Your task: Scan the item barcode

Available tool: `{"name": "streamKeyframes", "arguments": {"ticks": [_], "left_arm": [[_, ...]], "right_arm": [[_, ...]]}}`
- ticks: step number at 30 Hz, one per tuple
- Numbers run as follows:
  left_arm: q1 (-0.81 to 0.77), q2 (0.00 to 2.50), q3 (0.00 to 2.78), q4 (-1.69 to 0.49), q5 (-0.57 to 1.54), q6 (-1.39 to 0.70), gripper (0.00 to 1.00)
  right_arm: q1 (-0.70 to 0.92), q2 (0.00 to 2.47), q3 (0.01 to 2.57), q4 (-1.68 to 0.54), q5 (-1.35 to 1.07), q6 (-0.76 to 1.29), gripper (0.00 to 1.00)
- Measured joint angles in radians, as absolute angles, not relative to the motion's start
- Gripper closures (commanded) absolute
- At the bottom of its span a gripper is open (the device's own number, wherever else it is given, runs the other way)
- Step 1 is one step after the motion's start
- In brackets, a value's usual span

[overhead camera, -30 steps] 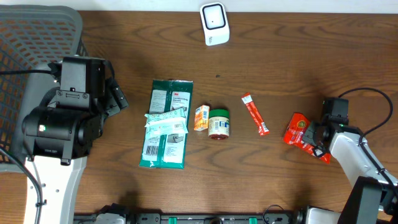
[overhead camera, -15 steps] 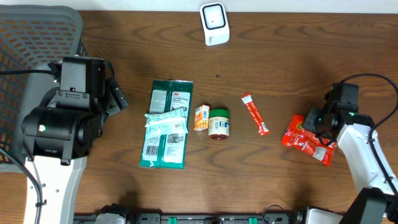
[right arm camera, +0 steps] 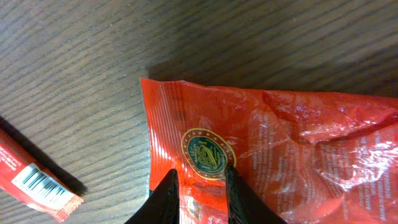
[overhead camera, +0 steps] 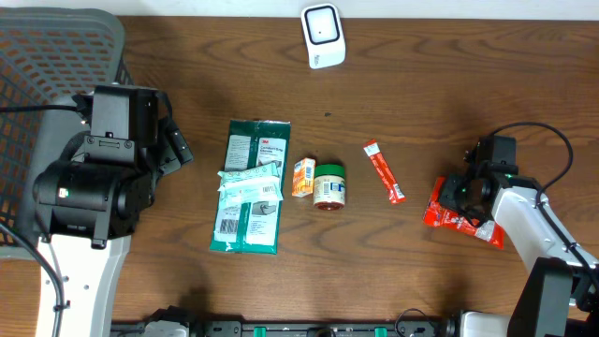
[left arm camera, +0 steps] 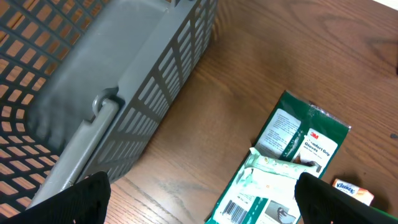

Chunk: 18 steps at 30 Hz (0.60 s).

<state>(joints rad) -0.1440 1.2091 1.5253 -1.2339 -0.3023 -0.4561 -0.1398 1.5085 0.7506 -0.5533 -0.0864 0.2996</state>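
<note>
Red packet [right arm camera: 280, 143] — crinkled, glossy, gold-ringed round seal

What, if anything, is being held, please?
Nothing in the left gripper. The right gripper has parted tips over the red packet by its gold seal; grip cannot be told.

From overhead, my right arm [overhead camera: 529, 220] covers part of the red packet [overhead camera: 438, 213] and hides its own fingertips. On the right wrist view, that packet runs off the right and bottom edges and the stick [right arm camera: 34, 180] off the left. I can't read the packet's print. On the left wrist view, the basket [left arm camera: 124, 93] and green pack [left arm camera: 323, 140] are cropped.
</note>
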Motion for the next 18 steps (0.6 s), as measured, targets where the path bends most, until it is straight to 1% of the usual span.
{"name": "streamKeyframes", "arguments": {"ticks": [3,8,9,12,18], "left_arm": [[-0.144,1.209,1.525,-1.234,-0.302,-0.456,0.05],[-0.144,1.209,1.525,-1.234,-0.302,-0.456,0.05],[-0.144,1.209,1.525,-1.234,-0.302,-0.456,0.05],[-0.144,1.209,1.525,-1.234,-0.302,-0.456,0.05],[-0.144,1.209,1.525,-1.234,-0.302,-0.456,0.05]], "right_arm": [[-0.140,1.509,0.758,-0.571,-0.122,0.275,0.78],[-0.140,1.506,0.857,-0.709,-0.160,0.251,0.77],[-0.140,1.504,0.884,-0.743,-0.157,0.249,0.79],[-0.140,1.493,0.949,-0.844,-0.126,0.242,0.99],[-0.154,1.485,0.963,-0.946,-0.038,0.301,0.99]]}}
